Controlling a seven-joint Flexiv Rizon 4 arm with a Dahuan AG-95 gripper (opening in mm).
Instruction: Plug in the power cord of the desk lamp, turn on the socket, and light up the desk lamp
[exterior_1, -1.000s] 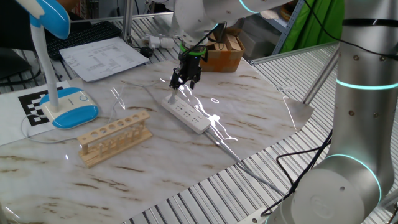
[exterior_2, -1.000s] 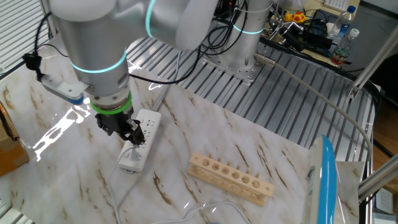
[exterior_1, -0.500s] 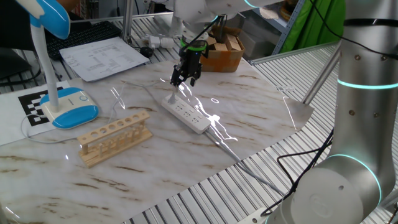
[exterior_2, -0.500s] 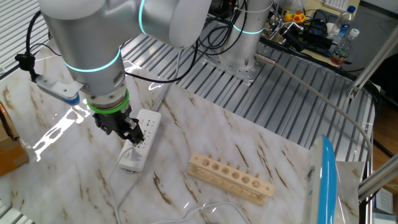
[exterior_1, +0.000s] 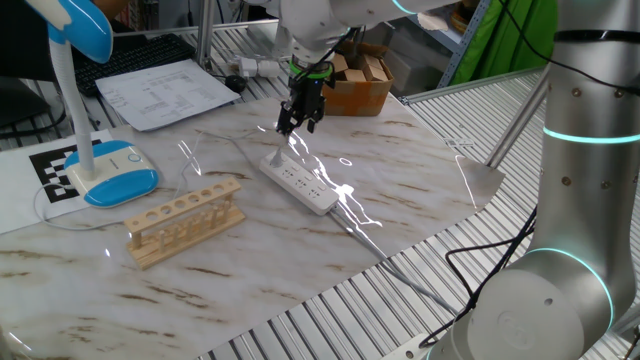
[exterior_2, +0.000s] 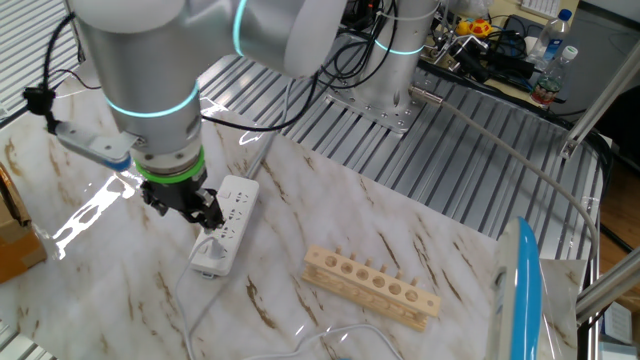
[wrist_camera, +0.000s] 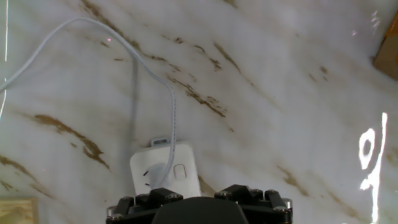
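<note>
**Gripper hangs over the switch end of the socket**

At the far left of the worktop (exterior_1: 420, 190) stands the lamp (exterior_1: 90, 150), its oval base flat on the marble and its blue head up at the frame's corner, unlit as far as one can tell. From the base the thin cord (wrist_camera: 134, 59) loops across the marble toward the socket, slack enough that nothing pulls on the lamp. Just right of the lamp sits a wooden rack (exterior_1: 185, 220), apart from the cord's path and no part of the job.

Further right lies the socket (exterior_1: 300, 182), flat and slanted. In the hand view a plug appears to sit in its end outlet, beside a rocker switch (wrist_camera: 180, 171); whether that switch is on cannot be told.

The gripper (exterior_1: 298, 124) hovers above that end, fingers pointing down and holding nothing. The fingers stand mostly open. My reading: it is placed there to press the switch.
</note>
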